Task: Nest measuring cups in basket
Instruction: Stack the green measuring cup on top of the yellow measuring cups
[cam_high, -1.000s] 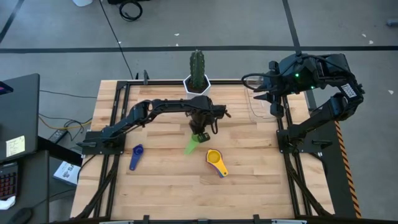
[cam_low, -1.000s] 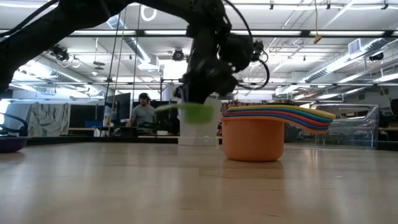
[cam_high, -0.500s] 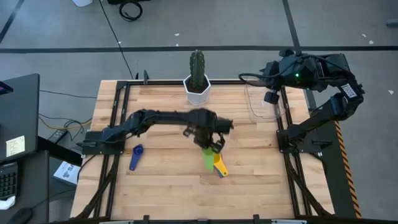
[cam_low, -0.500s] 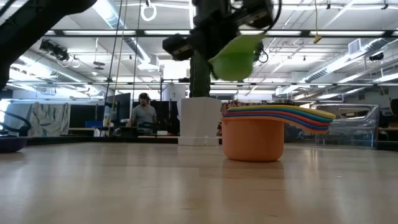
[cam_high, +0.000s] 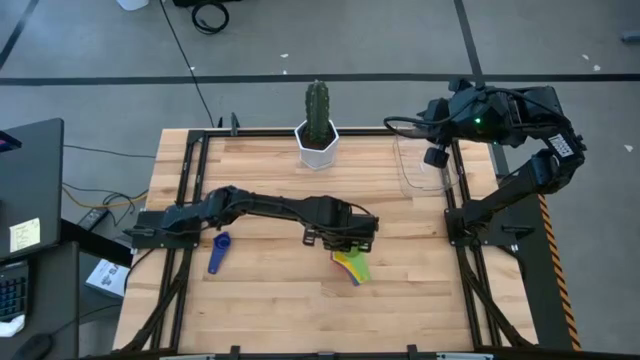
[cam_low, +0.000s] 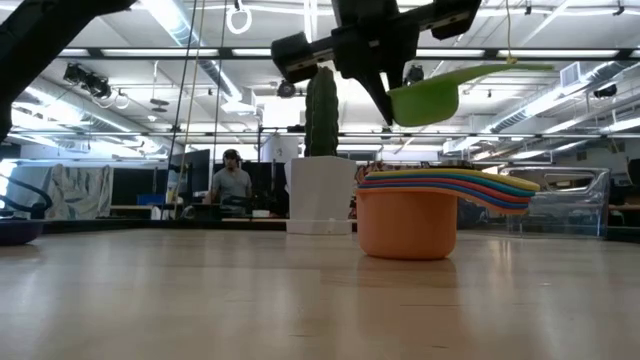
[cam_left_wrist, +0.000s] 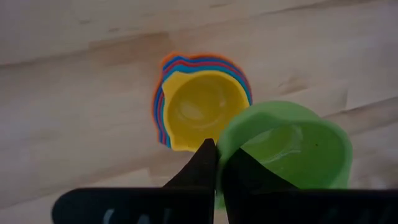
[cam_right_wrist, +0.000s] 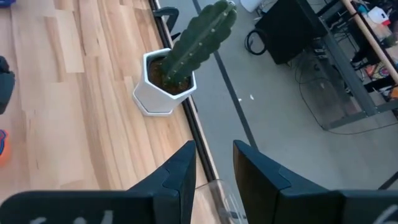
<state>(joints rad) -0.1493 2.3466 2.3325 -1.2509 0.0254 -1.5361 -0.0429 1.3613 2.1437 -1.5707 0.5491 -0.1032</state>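
Wooden tabletop (cam_high: 270, 290) carries a nested stack of cups (cam_low: 430, 205); above it, the left fingers (cam_left_wrist: 217, 163) pinch the green cup (cam_left_wrist: 292, 149) by its rim. It hangs off-centre, so a drop now could catch the stack's edge and tip. The right fingers (cam_right_wrist: 214, 163), part-open, grip the clear basket (cam_high: 425, 170) wall.

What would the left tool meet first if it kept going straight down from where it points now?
Probably the nested stack, yellow cup on top; the left tool holds the green cup just above and slightly beside it.
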